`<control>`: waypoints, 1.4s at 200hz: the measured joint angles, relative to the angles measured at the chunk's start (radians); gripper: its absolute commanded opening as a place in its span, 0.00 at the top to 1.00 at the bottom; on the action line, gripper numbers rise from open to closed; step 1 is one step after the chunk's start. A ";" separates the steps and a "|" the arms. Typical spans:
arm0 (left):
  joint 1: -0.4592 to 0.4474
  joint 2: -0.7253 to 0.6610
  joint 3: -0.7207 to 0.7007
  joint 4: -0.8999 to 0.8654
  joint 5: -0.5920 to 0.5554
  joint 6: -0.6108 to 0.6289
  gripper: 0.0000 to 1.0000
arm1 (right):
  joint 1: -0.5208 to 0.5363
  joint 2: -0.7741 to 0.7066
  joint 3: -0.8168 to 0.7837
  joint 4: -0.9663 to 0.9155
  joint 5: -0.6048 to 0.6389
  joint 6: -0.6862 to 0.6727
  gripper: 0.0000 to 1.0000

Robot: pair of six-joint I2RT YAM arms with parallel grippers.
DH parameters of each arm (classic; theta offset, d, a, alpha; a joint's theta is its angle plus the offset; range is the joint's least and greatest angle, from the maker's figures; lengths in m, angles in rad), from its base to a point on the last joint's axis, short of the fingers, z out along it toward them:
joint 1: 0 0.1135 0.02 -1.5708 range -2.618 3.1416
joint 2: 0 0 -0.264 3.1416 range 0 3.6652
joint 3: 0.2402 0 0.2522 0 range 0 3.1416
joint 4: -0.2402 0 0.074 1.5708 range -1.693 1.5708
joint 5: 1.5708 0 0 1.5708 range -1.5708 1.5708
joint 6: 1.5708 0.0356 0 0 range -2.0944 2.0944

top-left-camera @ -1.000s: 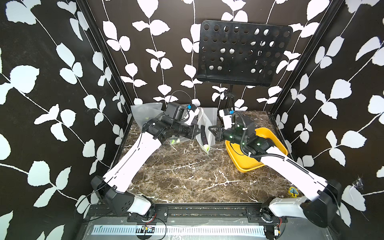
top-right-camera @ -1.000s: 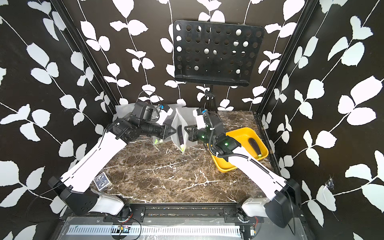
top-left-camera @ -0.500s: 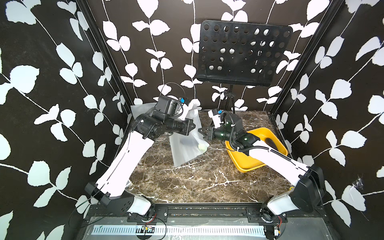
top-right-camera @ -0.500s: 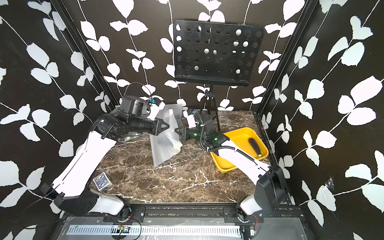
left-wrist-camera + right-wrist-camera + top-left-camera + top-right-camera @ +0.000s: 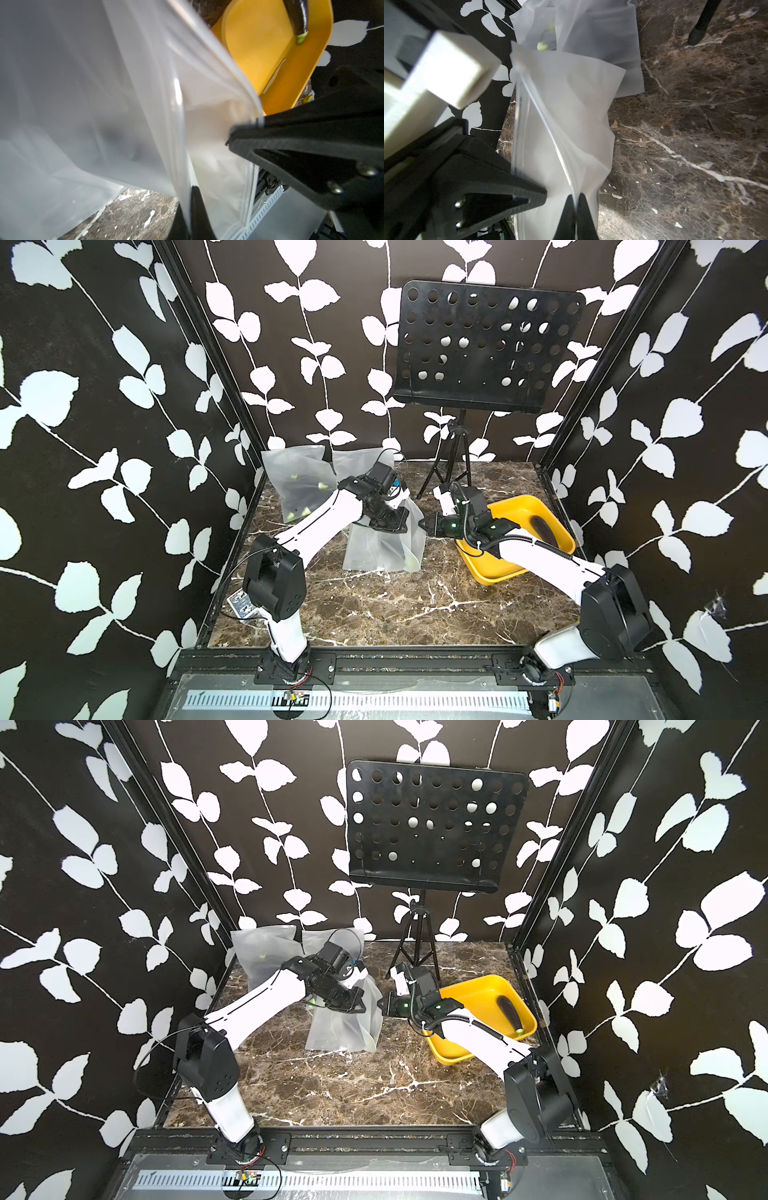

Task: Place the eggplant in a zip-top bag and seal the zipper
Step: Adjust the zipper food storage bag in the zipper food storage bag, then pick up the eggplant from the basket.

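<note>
The left gripper [image 5: 406, 526] and right gripper [image 5: 423, 526] each pinch the top edge of the bag [image 5: 374, 551], which hangs between them. The eggplant [image 5: 401, 553] lies inside it, below both (dimly visible). A second eggplant [image 5: 543, 524] is in the tray [image 5: 490, 568].

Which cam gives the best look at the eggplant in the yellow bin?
A top view: the eggplant lies whole in the yellow bin, stem end included. Left wrist shows only its stem end, cut by the frame edge. Right wrist misses it.
</note>
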 measured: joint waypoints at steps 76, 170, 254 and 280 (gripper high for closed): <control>-0.042 0.054 -0.049 0.137 0.087 -0.056 1.00 | -0.102 -0.108 -0.100 -0.079 0.030 -0.011 0.53; -0.075 0.136 -0.074 0.300 0.089 -0.107 1.00 | -0.433 -0.294 -0.002 -0.457 0.328 -0.200 0.23; -0.080 0.135 -0.117 0.339 0.036 -0.096 1.00 | -0.681 0.080 0.057 -0.512 0.602 -0.391 0.22; -0.081 0.135 -0.125 0.340 0.015 -0.089 1.00 | -0.723 0.158 0.094 -0.479 0.618 -0.402 0.21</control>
